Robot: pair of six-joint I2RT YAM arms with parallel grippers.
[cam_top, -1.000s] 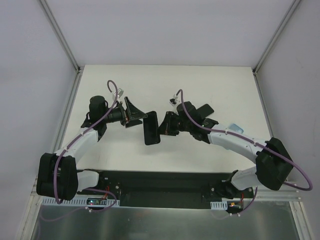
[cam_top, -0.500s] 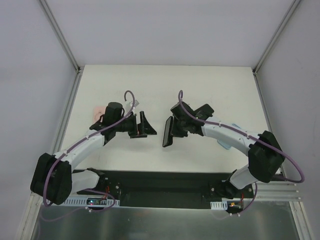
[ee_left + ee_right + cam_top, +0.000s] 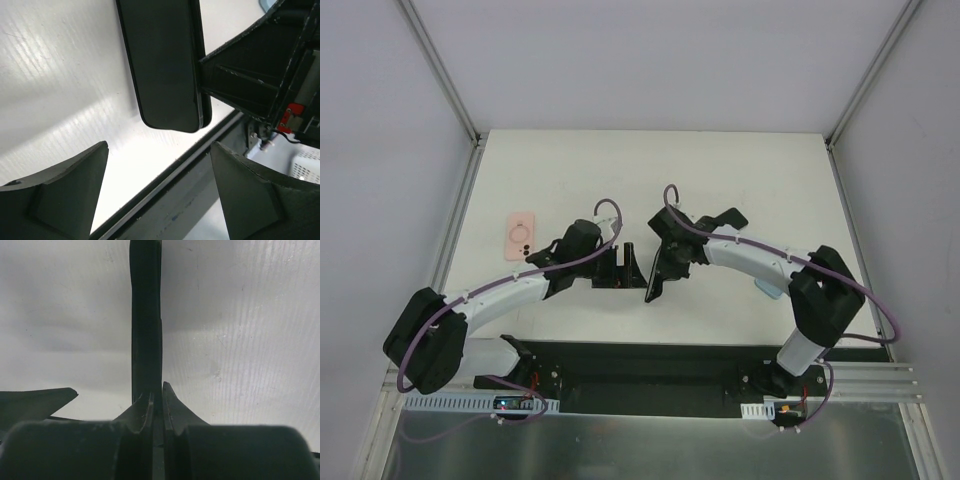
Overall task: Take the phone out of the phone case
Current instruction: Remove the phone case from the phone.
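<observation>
A black phone in its dark case [image 3: 654, 277] is held on edge just above the table by my right gripper [image 3: 666, 262], which is shut on its upper part. In the right wrist view the phone [image 3: 146, 315] stands thin and upright between the closed fingers of that gripper [image 3: 156, 395]. My left gripper [image 3: 625, 268] is open and empty, just left of the phone and not touching it. In the left wrist view the phone's dark face [image 3: 165, 65] sits ahead of the spread jaws of the left gripper [image 3: 160, 195], with a right finger [image 3: 240, 80] clamped on its edge.
A pink phone-case-like item [image 3: 521, 236] lies flat at the left of the table. A light blue object [image 3: 769, 288] peeks out under the right arm. The black base rail [image 3: 640, 365] runs along the near table edge [image 3: 165, 180].
My left gripper has moved right, close to the phone, uncovering the pink item. My right gripper has shifted slightly right and turned the phone more on edge.
</observation>
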